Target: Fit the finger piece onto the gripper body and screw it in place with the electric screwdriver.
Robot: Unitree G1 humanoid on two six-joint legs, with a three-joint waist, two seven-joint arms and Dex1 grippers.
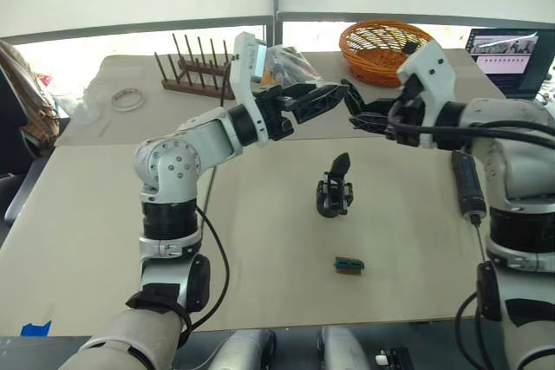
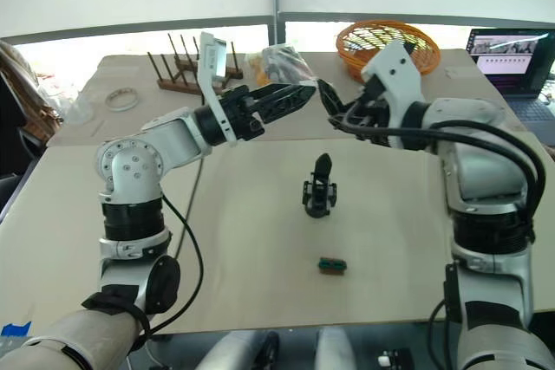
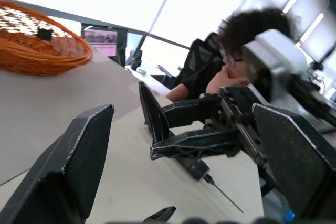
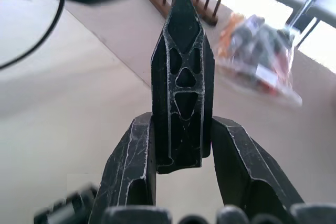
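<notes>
My right gripper (image 4: 181, 124) is shut on the finger piece (image 4: 181, 66), a flat black ribbed piece whose pointed end sticks out past the fingertips. It hangs above the far middle of the table. My left gripper (image 1: 328, 99) faces it from the left, open and close to the piece without touching; its wide-spread fingers (image 3: 79, 166) frame the right gripper. The gripper body (image 1: 334, 188), black with one pointed finger up, stands on the table below and in front of both grippers. The electric screwdriver (image 1: 468, 186) lies on the table at the right, bit toward the front edge.
A small green part (image 1: 349, 263) lies in front of the gripper body. At the back stand an orange basket (image 1: 381, 45), a wooden peg rack (image 1: 195, 71), a plastic bag of parts (image 1: 290, 62), a tape roll (image 1: 127, 99) and a laptop (image 1: 512, 58). A person (image 3: 247, 40) sits off the right side of the table.
</notes>
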